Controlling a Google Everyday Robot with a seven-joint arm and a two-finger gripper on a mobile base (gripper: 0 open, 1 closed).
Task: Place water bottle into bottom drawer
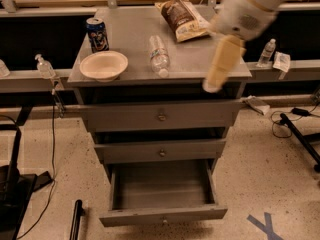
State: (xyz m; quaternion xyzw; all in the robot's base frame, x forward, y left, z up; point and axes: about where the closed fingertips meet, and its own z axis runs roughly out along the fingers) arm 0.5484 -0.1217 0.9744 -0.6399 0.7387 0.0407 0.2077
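Note:
The water bottle (159, 55) lies on its side in the middle of the grey cabinet top (130, 39), white cap toward the front. The bottom drawer (162, 215) is pulled open and its tray shows nothing inside. My arm comes in from the upper right. Its cream end link hangs over the cabinet's right front corner, and my gripper (210, 86) sits at its lower tip, to the right of the bottle and apart from it.
On the cabinet top are a pale bowl (103, 65), a blue drink can (97, 34) and a snack bag (182, 19). The two upper drawers are partly open. A pump bottle (45, 66) stands on the left ledge. Black stand legs (300, 134) lie on the floor at right.

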